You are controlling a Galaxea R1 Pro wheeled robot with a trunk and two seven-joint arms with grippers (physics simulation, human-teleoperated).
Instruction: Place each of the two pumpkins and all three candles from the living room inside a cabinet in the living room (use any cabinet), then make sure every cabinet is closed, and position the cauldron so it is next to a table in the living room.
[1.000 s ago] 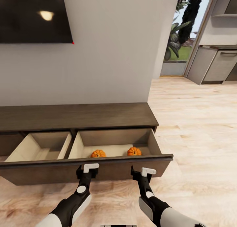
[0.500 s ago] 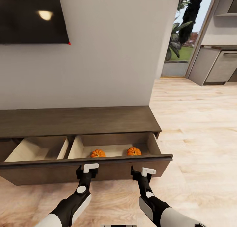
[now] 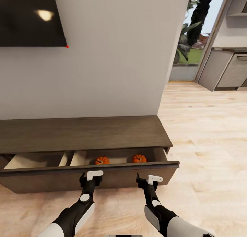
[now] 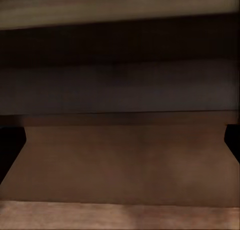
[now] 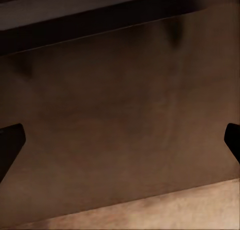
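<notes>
Both claws sit against the dark front of the cabinet's (image 3: 82, 134) drawer (image 3: 103, 177), which stands only partly out. The left claw (image 3: 92, 177) sits at about 7 o'clock of the frame's centre, the right claw (image 3: 150, 180) at about 5 o'clock. Both are open. Inside the drawer's right compartment, two pumpkins peek over the front edge: the left pumpkin (image 3: 102, 160) and, well apart at its 3 o'clock, the right pumpkin (image 3: 139, 158). A dark screen (image 3: 29, 17) hangs on the wall above.
</notes>
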